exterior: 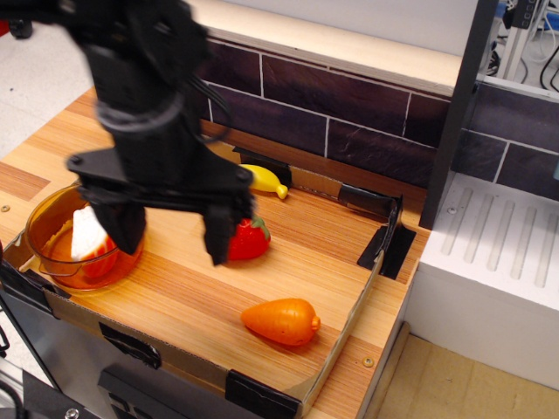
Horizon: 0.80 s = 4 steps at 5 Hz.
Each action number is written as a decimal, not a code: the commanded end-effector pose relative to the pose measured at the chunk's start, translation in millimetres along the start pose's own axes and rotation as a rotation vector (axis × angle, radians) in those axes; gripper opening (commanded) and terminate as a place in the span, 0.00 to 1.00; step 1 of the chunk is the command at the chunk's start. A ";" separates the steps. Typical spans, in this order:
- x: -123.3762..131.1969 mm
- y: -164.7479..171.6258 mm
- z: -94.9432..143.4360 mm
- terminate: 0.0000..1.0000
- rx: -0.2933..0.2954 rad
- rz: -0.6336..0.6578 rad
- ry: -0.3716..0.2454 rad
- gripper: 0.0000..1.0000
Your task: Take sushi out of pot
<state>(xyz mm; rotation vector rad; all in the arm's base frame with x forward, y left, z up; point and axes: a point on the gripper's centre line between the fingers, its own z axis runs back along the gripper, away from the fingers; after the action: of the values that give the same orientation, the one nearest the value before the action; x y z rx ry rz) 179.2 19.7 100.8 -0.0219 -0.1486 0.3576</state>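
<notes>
The sushi (90, 237), white with an orange-red striped side, lies in the transparent orange pot (48, 225) at the left edge of the tray. My black gripper (173, 236) hangs open over the wood just right of the pot, empty. Its left finger stands at the pot's right wall and hides part of the sushi. Its right finger stands in front of the red strawberry (248, 240).
An orange carrot-like toy (281, 320) lies near the tray's front right. A yellow banana toy (265, 181) lies at the back. Cardboard walls (349, 323) with black clips edge the wooden tray. A white block (498, 262) stands to the right.
</notes>
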 end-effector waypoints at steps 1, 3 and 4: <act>28.0 64.0 6.6 0.00 -0.020 0.142 0.009 1.00; 46.1 96.0 -27.2 0.00 0.080 0.229 0.006 1.00; 57.0 103.4 -34.2 0.00 0.075 0.261 -0.006 1.00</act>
<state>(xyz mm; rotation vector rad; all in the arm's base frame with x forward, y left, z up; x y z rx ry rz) 200.8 130.6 60.9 0.0218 -0.1056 0.6249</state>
